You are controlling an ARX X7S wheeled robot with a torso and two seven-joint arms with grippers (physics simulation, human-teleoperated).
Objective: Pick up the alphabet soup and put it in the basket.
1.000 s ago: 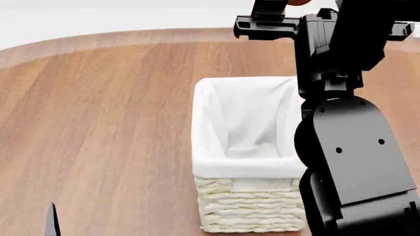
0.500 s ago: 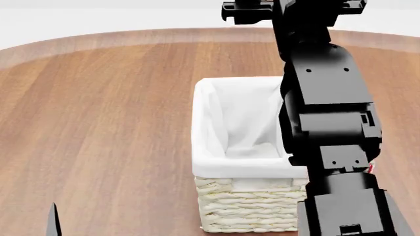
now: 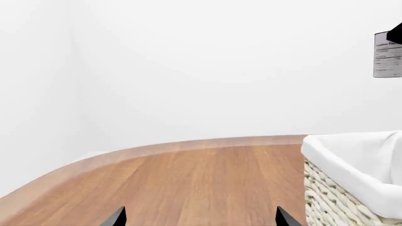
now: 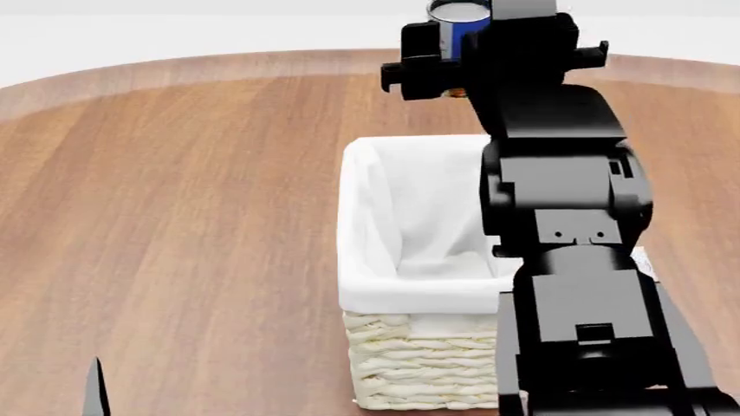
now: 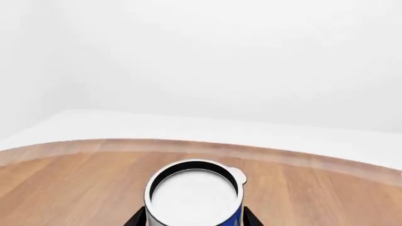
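Note:
The alphabet soup, a small can with a white top and blue label, is clamped in my right gripper and held in the air over the far rim of the basket. In the right wrist view the can's white top sits between the two dark fingers. The basket is cream wicker with a white cloth lining, and my right arm hides its right side. My left gripper is open and empty, low over the table left of the basket. The can's label shows low in that view.
The round wooden table spreads around the basket, and its curved far edge meets a white floor and walls. One left fingertip shows at the head view's lower left. A bit of something white pokes out behind my right arm.
My right arm has swung left and come down in the head view, bringing the can from the upper right to above the basket's far rim. The left gripper has not moved.

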